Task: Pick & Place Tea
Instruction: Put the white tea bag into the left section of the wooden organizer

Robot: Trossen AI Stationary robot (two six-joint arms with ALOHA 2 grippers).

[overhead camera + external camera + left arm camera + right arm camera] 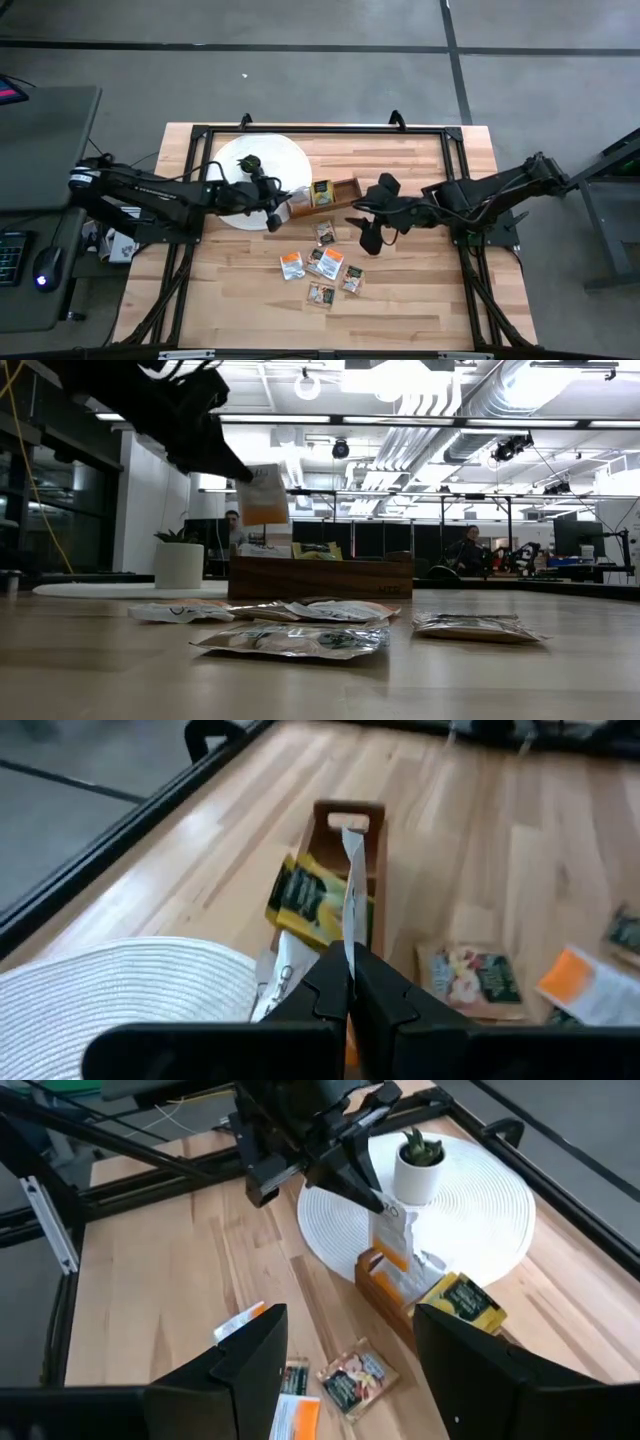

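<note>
An orange-and-white tea sachet [264, 494] is pinched by its upper edge between the clenched fingers of the left gripper [349, 972] and is held upright in the air over the end of the brown wooden box [322, 195] nearest the white round disc [262, 180]. A green-and-yellow sachet [306, 900] is seen lying tilted inside the box, in the middle part. The box is set on the wooden table [420, 290] just beside the disc, on which a small potted plant [419, 1163] is stood. The right gripper [368, 228] is held above the table beside the box's other end, its fingers [478, 1363] spread apart with nothing between them. Six more sachets [324, 265] are scattered flat on the table near the box, on the side towards the table's front edge.
</note>
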